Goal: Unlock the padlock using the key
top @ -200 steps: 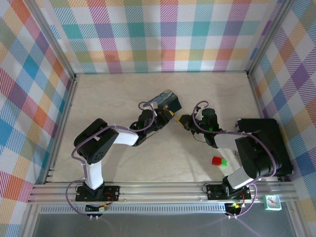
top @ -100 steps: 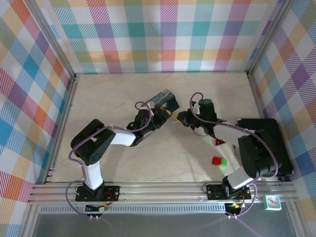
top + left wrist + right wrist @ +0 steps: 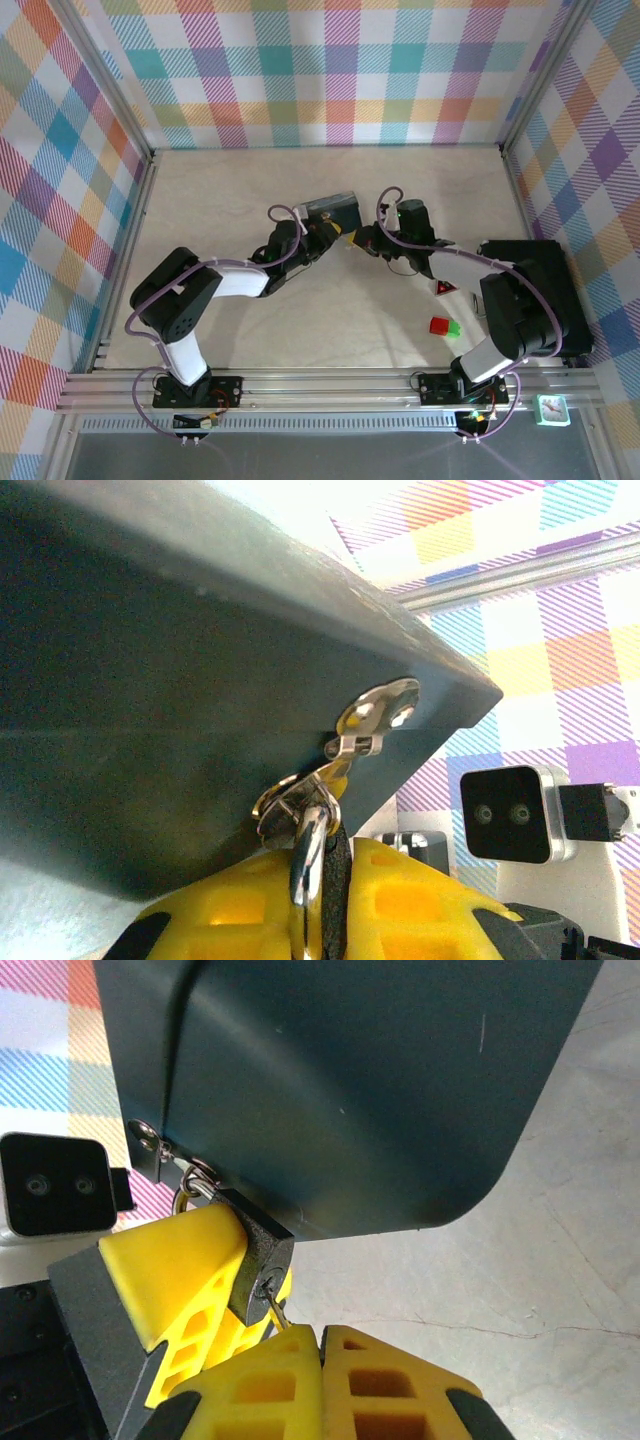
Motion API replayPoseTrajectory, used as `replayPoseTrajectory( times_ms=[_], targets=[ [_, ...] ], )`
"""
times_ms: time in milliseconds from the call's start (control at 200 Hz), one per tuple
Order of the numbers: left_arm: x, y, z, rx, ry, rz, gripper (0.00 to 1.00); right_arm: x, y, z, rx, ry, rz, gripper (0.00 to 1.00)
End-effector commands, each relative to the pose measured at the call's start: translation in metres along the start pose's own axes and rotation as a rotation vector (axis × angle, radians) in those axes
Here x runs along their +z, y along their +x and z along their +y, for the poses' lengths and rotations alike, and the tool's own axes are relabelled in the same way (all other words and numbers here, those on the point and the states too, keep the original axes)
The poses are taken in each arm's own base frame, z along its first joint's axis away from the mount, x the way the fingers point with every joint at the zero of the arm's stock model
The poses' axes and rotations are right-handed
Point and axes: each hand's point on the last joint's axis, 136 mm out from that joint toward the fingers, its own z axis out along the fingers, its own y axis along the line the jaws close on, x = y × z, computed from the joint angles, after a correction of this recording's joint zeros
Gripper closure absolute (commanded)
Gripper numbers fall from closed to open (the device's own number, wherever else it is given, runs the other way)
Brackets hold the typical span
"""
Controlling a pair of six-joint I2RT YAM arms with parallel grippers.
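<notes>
Starting top cam: left gripper (image 3: 328, 232) and right gripper (image 3: 361, 240) meet tip to tip at the near-right corner of tin (image 3: 334, 206), mid table (image 3: 200, 200). What sits btw the tips is too small to make out, and jaw state can't be read from up here. Red block (image 3: 438, 326) and green block (image 3: 453, 327) touch each other near the right arm, well apart from tin. Black case (image 3: 545, 290) at right edge, partly covered by right arm. Red-triangle piece (image 3: 443, 289) on table, partly under right arm, any text too small to read.

Left wrist cam: tin wall is dark and fills upper left, lid art not visible at this angle. Silvery hasp (image 3: 375, 712) on tin edge. Padlock (image 3: 312, 825) hangs from it, only shackle (image 3: 303, 865) clear. Lock body is mostly hidden btw yellow pads (image 3: 400, 900). Left gripper is clenched on padlock, fingers cut off by frame bottom.

Right wrist cam: padlock body is black and tilted, at tin's lower-left corner, pressed against the left gripper's yellow finger (image 3: 185, 1260). Lock face is at a steep angle, any marking unreadable. Key (image 3: 276, 1310) is a thin silvery stub, tip in lock's bottom face, rest buried btw the right gripper's pads, clamped tight on it.
</notes>
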Motion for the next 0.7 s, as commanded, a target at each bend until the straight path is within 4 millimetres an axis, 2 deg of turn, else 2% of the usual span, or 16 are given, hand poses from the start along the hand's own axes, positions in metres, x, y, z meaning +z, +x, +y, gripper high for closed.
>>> replayPoseTrajectory(
  times_ms=[0,145,365,495,695],
  targets=[
    [0.007,-0.028,0.040,0.024,-0.115,-0.104,1.00,-0.011,-0.035,-0.024,0.084,0.034,-0.178,1.00],
    [0.014,-0.031,0.047,0.043,-0.137,-0.144,1.00,-0.017,-0.029,-0.039,0.187,0.030,-0.227,1.00],
    [0.019,-0.036,0.059,0.050,-0.156,-0.190,1.00,-0.031,-0.026,-0.063,0.223,0.095,-0.267,1.00],
    [0.024,-0.039,0.065,0.057,-0.157,-0.211,1.00,-0.032,-0.023,-0.075,0.233,0.106,-0.247,1.00],
    [0.028,-0.045,0.076,0.024,-0.152,-0.238,1.00,-0.038,-0.029,-0.093,0.257,0.112,-0.270,1.00]
  ],
)
